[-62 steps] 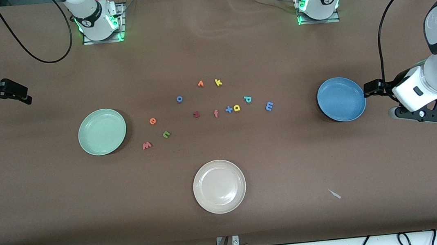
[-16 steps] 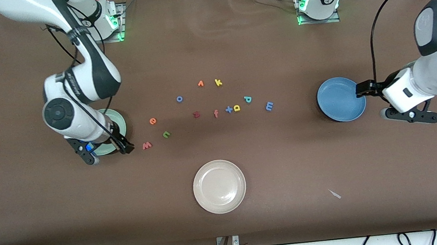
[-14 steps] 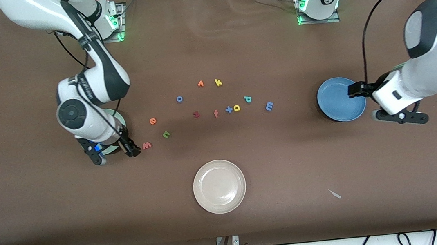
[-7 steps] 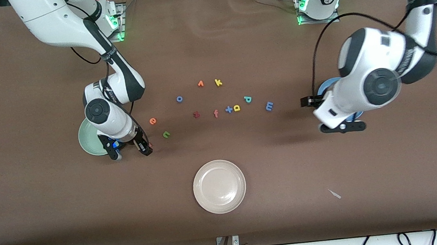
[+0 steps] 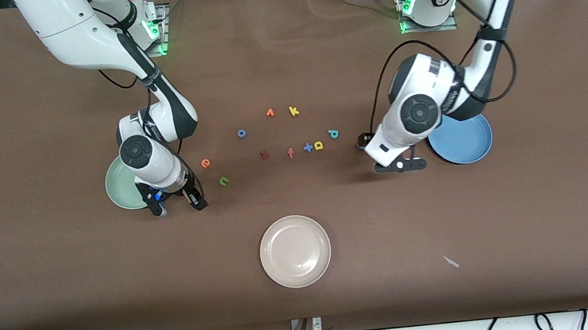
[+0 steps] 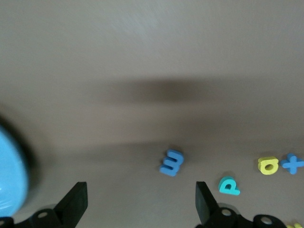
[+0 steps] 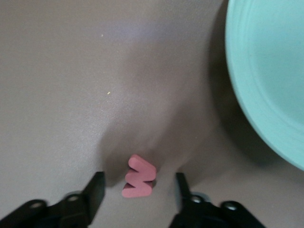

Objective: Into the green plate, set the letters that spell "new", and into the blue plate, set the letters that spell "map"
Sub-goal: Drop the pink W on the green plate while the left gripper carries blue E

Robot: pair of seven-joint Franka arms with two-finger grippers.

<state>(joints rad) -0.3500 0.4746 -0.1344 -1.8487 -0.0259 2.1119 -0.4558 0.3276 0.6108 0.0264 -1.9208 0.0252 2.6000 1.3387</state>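
So in about a second both arms had been swung in over the letters: the right gripper [image 7: 137, 192] was dropped around the pink w [image 7: 138, 177], jaws partly narrowed but nothing clamped yet, beside the green plate [image 5: 118, 186]. The left gripper [image 6: 140, 204] was still moving, wide open, toward the blue m [image 6: 171, 163], near the blue plate [image 5: 465, 141]. Neither plate had been loaded.

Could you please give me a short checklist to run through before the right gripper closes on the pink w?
1. The pink w lies between the right gripper's fingers: ok.
2. Fingers not yet touching the w, a gap shows on each side: ok.
3. Green plate beside the w is bare and ready to receive it: ok.
4. Green n and orange e lie apart from the right gripper: ok.
5. Left gripper open and moving toward the blue m, away from the right arm: ok.
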